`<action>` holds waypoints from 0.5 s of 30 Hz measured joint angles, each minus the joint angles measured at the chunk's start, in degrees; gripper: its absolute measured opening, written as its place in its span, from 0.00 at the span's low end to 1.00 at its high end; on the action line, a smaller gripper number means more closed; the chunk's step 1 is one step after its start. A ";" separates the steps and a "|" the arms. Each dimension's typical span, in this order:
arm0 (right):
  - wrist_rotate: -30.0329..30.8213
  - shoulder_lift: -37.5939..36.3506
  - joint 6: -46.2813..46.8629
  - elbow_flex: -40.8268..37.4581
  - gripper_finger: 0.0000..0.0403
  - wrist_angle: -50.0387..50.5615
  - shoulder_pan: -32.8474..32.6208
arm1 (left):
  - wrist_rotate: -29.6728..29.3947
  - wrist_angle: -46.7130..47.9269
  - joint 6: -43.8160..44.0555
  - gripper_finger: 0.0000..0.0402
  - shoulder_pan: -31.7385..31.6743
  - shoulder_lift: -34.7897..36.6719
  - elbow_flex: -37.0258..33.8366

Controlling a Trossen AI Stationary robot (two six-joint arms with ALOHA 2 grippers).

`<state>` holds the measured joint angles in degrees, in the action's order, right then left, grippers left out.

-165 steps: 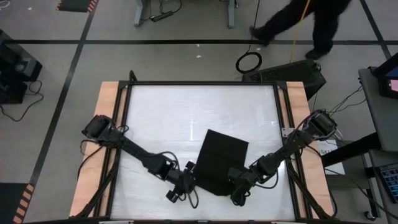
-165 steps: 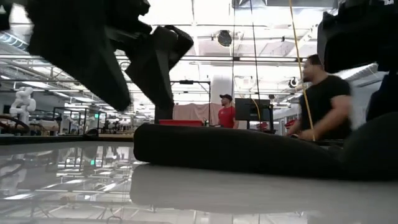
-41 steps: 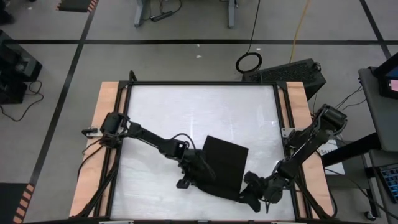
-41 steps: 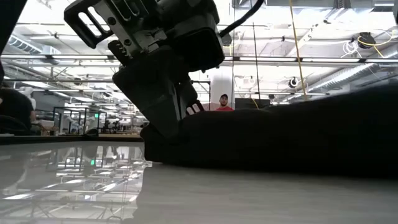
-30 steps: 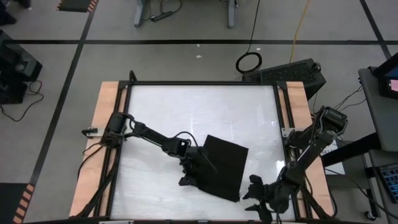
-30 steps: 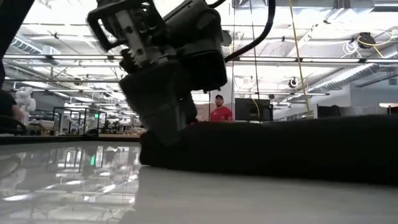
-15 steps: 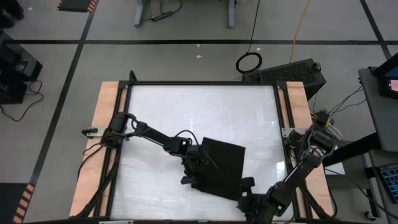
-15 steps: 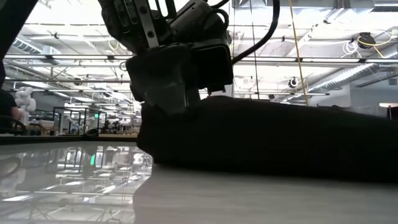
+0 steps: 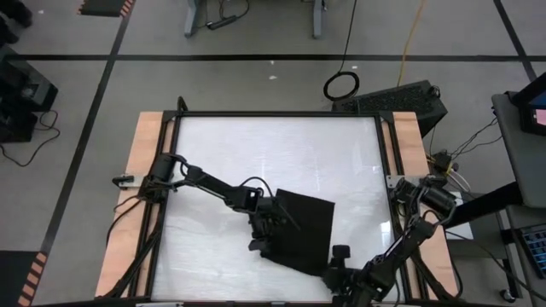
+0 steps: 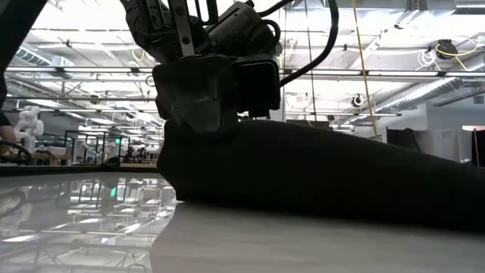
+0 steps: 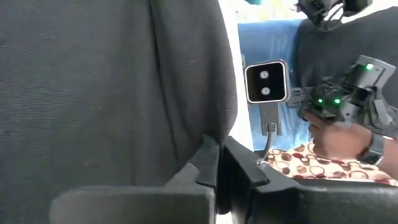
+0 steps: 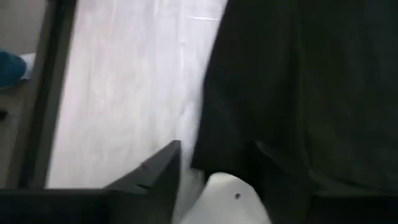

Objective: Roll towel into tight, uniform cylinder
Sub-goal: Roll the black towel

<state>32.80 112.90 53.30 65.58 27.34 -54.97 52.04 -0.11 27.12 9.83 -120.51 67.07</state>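
Note:
The black towel (image 9: 303, 230) lies as a flat, slightly skewed shape on the white table, near its middle front. In the low view it is a long dark mound (image 10: 318, 178), highest at its left end. My left gripper (image 9: 266, 232) is shut at the towel's left edge, and the low view shows it sitting on top of that raised end (image 10: 208, 98). My right gripper (image 9: 339, 271) is open at the towel's near right corner. In its wrist view one finger (image 12: 155, 177) is over bare table and the other (image 12: 277, 171) over the cloth. I cannot tell whether it touches. My left gripper pinches the towel's left edge (image 11: 208, 146) between its two fingers, which come down on it from above, slanting from the table's left. That end of the cloth is raised (image 10: 189, 152), while the rest slopes down to the table. How many layers it holds I cannot tell.
A black frame (image 9: 171, 170) and wooden side boards (image 9: 141, 205) border the table. Bare white surface (image 9: 273, 153) stretches to the far side of the towel and to its left. A person's hand and a white camera block (image 11: 266, 82) show beyond the table in the left wrist view.
My right gripper has hardly shifted and still stands at the towel's near right corner. My left gripper has turned and come lower over the towel's left end, and that end has risen while the rest stayed down.

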 joint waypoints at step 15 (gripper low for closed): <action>0.04 -1.01 11.71 -0.34 0.03 2.81 0.96 | -7.08 6.94 -5.38 0.43 -0.02 1.99 4.13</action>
<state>32.84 111.89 65.01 65.24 30.15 -54.01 44.96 6.83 21.73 9.80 -118.52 71.20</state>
